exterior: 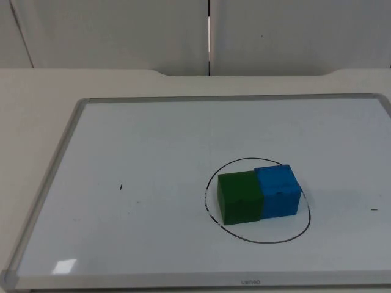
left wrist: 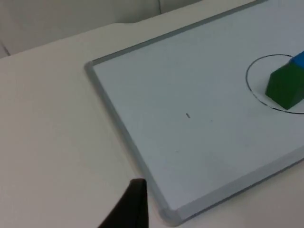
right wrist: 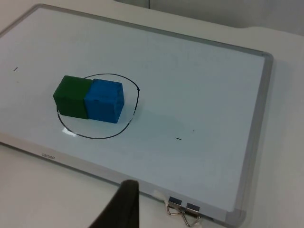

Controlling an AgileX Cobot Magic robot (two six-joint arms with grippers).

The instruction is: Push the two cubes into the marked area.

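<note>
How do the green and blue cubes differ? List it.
Colour: the green cube is dark green, the blue cube bright blue.
Place: in the top view the green cube is to the left of the blue cube, which reaches the drawn circle's upper right line.
Markings: the blue cube's front face shows small dents; the green cube's looks plain.
Shared: about the same size, upright, touching side by side, both inside the circle on the whiteboard.
</note>
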